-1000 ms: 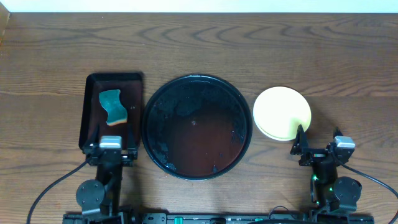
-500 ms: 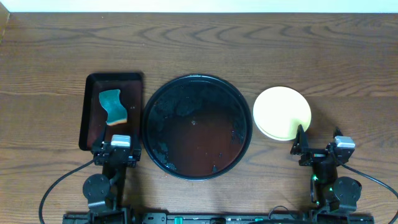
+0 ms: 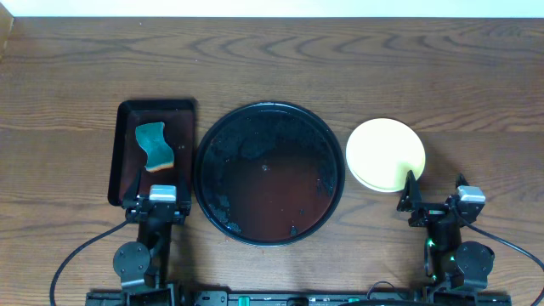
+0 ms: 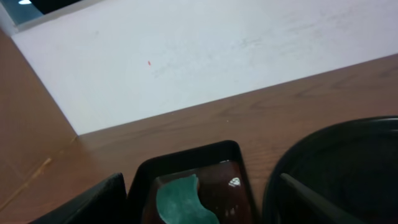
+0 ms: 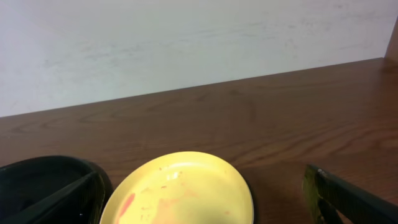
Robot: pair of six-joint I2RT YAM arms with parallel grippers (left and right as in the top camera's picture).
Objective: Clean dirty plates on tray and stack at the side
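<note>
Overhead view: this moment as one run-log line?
plate: off tray, beside it | sponge: in rectangular tray | left gripper: open | right gripper: open

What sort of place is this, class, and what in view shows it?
Probably a robot test bench staged for dishwashing: a left arm and a right arm at a wooden table, a sponge in a small tray, a round black tray, a yellow plate.

left gripper (image 3: 158,204) moved a little to the right, now a bit closer to the big round tray (image 3: 270,105), its arm (image 3: 136,257) slid right as well
</note>
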